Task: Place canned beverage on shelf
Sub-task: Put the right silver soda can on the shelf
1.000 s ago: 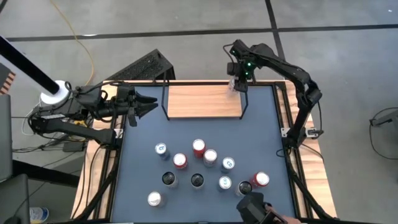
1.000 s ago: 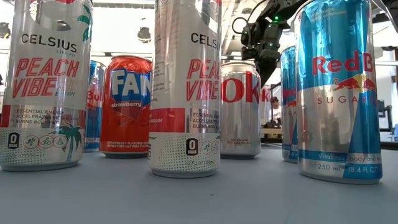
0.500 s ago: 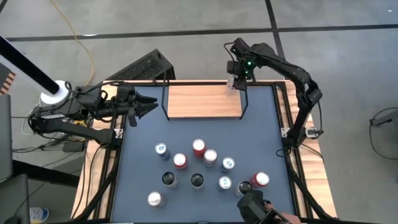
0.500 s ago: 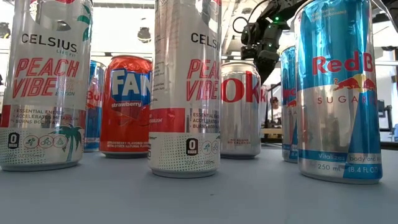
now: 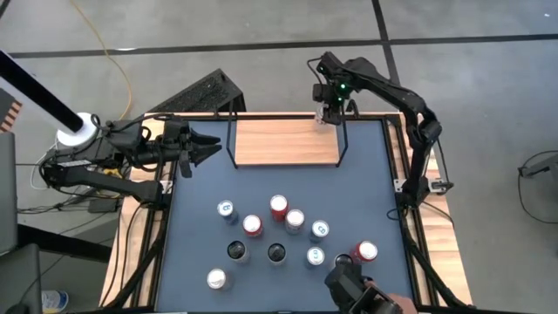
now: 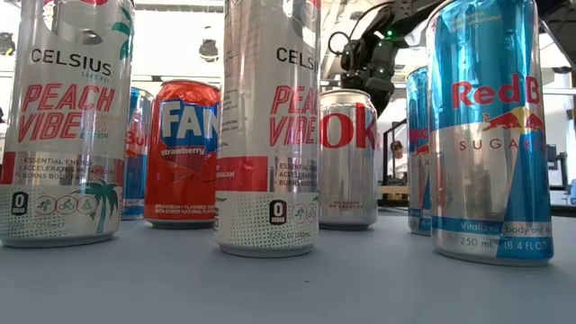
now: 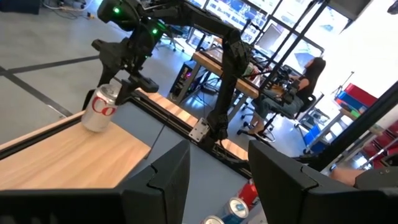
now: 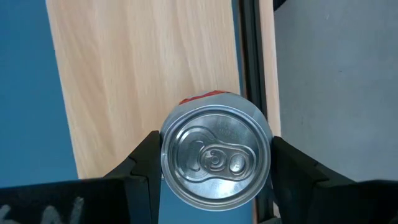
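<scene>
Dark grey tabletop (image 5: 200, 187) carries the light-wood, black-wire-framed shelf (image 5: 283, 142) at twelve o'clock. Right gripper (image 8: 214, 163) pinches a silver, red-lettered can (image 7: 101, 108) above the shelf's right end; rigid, slippery, likely light, best gripped mid-wall. Left gripper (image 7: 217, 177) waits at nine o'clock, fingers spread, empty.

I see two Celsius cans (image 6: 65, 121), a Fanta can (image 6: 183, 153) and a Red Bull can (image 6: 490, 130) standing on the desk (image 6: 288, 279).
</scene>
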